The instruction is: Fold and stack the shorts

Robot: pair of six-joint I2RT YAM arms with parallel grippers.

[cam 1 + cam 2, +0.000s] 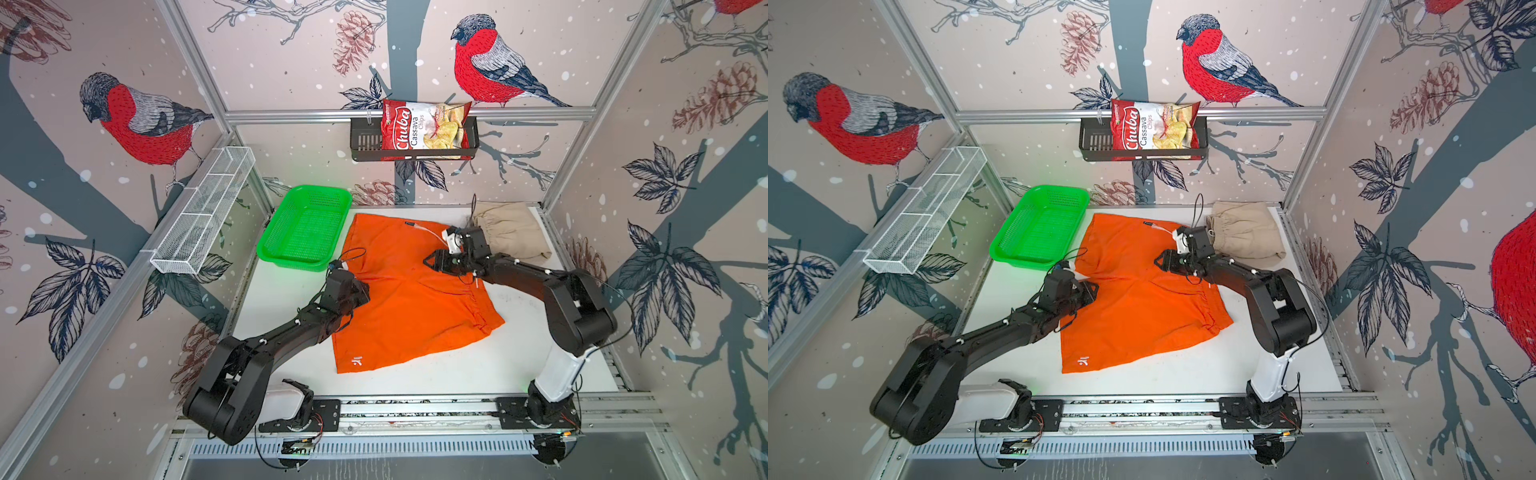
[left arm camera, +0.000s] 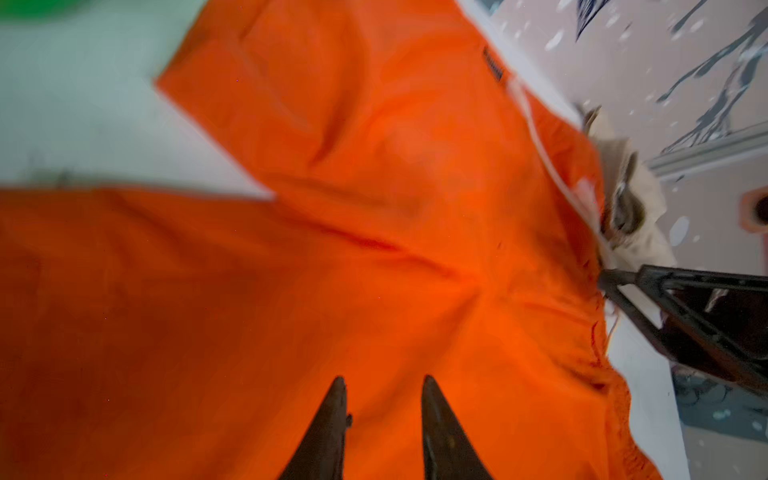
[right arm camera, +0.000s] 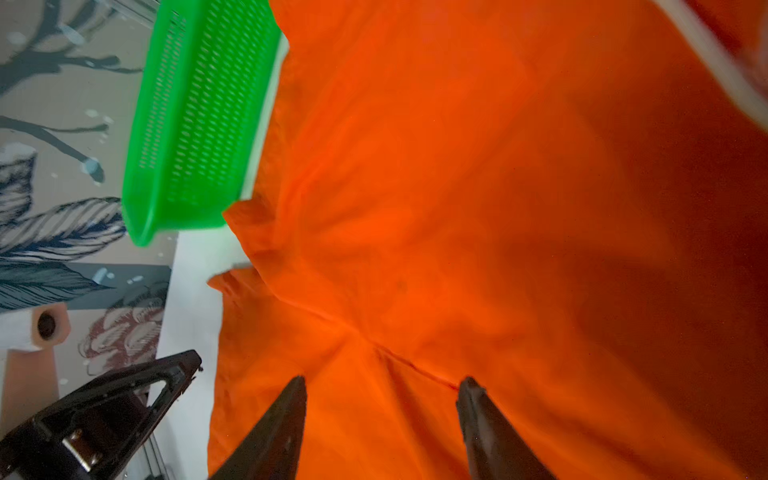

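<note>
The orange shorts lie spread flat in the middle of the white table, a small white logo at the near hem. The beige shorts sit folded at the back right. My left gripper hovers over the orange shorts' left edge, jaws a little apart, nothing between them. My right gripper hangs open over the orange cloth near the crotch seam, holding nothing. In the left wrist view the orange cloth fills most of the frame.
A green mesh basket stands at the back left, close to the orange shorts' far leg. On the back wall hangs a black shelf basket holding a chips bag. A white wire rack is fixed to the left wall.
</note>
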